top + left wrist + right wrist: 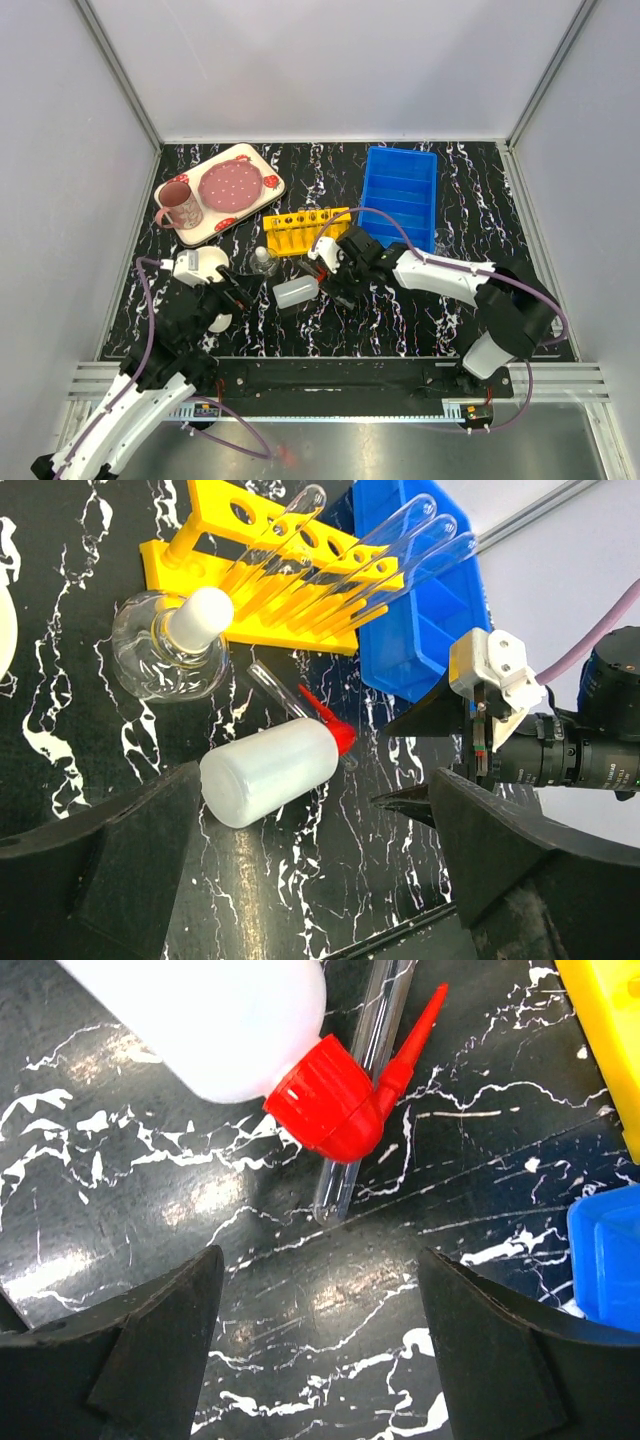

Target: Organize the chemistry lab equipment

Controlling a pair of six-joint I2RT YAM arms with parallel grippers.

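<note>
Right pincer wide open, empty, hovering over loose test tube. The tube lies on worktop, near side of yellow rack, partly under squeeze bottle cap. Risk: fingers clip cap, tube rolls away.

Bright overhead light, glare on tabletop

No legible text or numbers, small base stickers perhaps printed, too tiny

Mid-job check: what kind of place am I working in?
Likely a staged robot test cell, not a real lab: plain framed walls enclose a black marbled table, and a yellow tube rack shares it with a strawberry-patterned tray.
</note>
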